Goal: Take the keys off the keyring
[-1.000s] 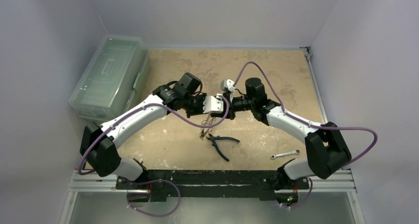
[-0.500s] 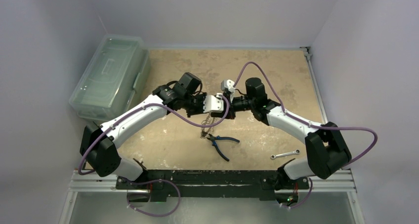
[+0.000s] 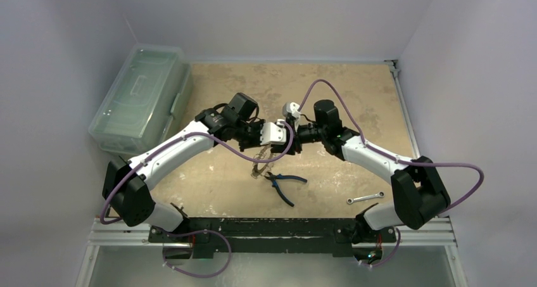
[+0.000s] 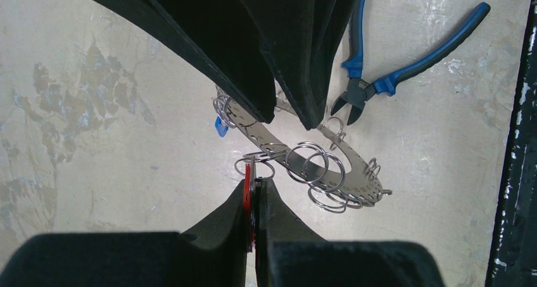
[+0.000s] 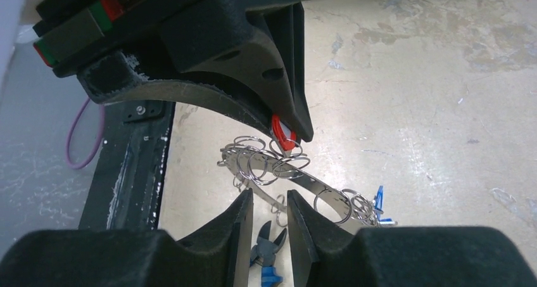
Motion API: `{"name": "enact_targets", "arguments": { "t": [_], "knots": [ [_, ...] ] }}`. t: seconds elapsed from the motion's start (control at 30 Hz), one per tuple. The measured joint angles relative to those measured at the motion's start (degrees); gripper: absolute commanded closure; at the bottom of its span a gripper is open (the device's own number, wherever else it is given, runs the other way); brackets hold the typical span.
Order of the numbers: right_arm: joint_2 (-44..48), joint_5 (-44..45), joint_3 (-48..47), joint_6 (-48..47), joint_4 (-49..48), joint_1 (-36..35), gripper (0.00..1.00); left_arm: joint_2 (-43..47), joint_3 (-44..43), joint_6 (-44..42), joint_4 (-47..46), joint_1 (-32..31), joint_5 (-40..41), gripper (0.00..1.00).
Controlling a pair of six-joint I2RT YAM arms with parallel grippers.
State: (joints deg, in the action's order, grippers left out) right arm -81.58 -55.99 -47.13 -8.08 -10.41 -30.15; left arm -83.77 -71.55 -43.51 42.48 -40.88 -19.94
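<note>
Keyring (image 4: 269, 137) held in left hand.
Left hand (image 4: 255, 192) clamps red tag (image 4: 247, 195); right hand (image 5: 271, 204) narrow, opening near keyring; long axis runs upper-left to lower-right in left wrist view.

Left hand (image 5: 292, 133) pinches red tag (image 5: 282, 137); keyring (image 5: 316, 189) dangles.

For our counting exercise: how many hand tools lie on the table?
2: blue-handled metal pliers, centre; small silver metal wrench, nearer and to their right. Others may be hidden.

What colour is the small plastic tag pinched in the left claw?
The tag is red; the right wrist view shows it best.
</note>
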Motion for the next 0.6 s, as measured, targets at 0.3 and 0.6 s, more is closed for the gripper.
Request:
{"name": "enact_targets", "arguments": {
  "t": [0.3, 0.6],
  "knots": [
    [0.0, 0.02, 0.0, 2.89, -2.03, 0.0, 0.65, 0.0, -0.02, 1.05, -0.11, 0.0, -1.25, 1.0],
    [-0.2, -0.07, 0.17, 8.48, -6.25, 0.0, 0.64, -0.02, 0.0, 2.56, -1.36, 0.0, -2.51, 1.0]
  ]
}}
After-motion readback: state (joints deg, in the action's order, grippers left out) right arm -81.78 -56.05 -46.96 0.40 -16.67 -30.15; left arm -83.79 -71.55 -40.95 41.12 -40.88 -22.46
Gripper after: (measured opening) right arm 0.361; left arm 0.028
